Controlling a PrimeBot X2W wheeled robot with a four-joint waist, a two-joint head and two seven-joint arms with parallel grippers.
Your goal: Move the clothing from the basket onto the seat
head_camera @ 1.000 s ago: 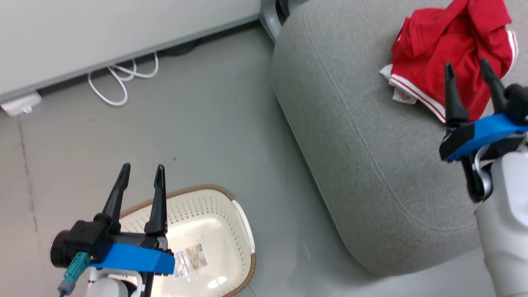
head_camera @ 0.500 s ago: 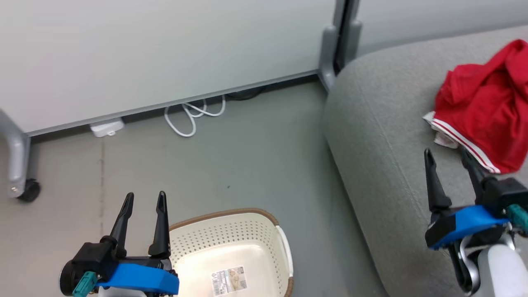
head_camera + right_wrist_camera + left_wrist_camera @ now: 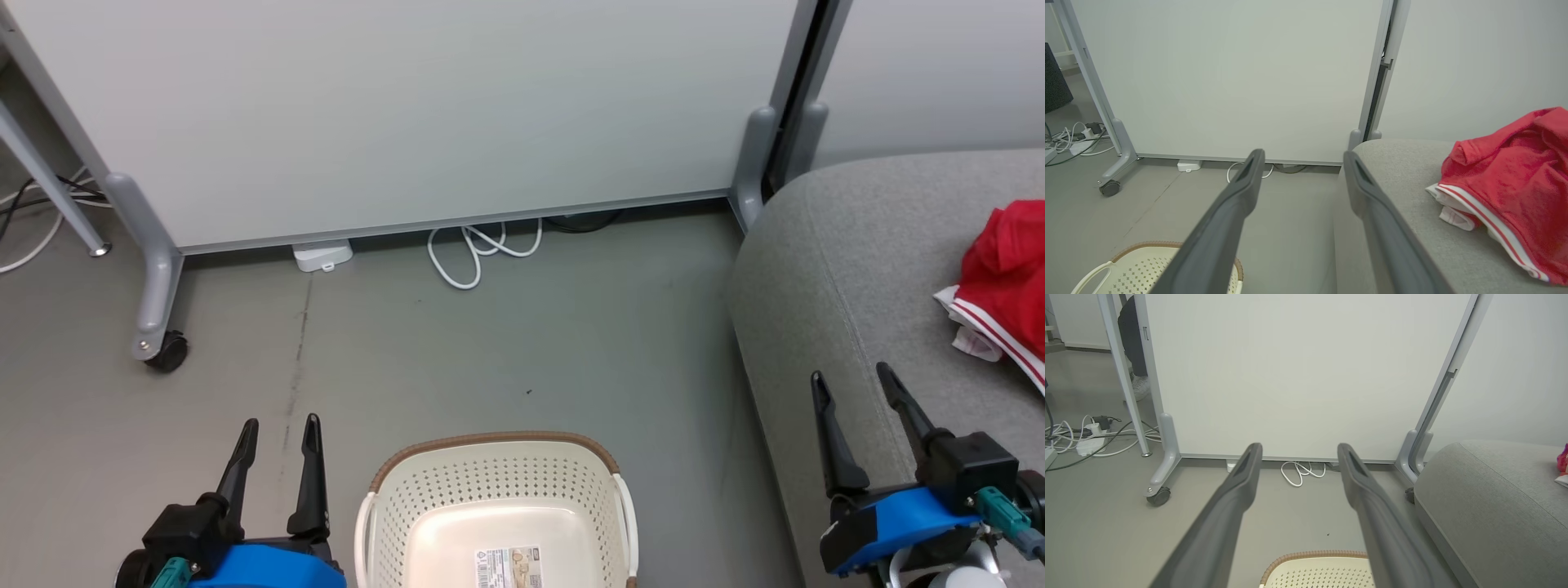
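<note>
Clothing [image 3: 1011,273]: one red heap on one seat [image 3: 857,269]; one basket [image 3: 498,482]

A pale partition panel [image 3: 424,114] on grey metal legs stands on a smooth grey floor [image 3: 490,351], and its left leg ends in a black castor [image 3: 167,353]. A looped white cable [image 3: 482,249] and a small white box [image 3: 322,255] lie at the panel's foot. Further left, a power strip [image 3: 1086,443] sits among tangled cords.

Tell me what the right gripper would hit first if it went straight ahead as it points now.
Probably the white panel, near its bottom edge. The right gripper, open, aims just past the corner of the seat, which it might graze first; depth is unclear. The red clothing lies off to the right.
</note>
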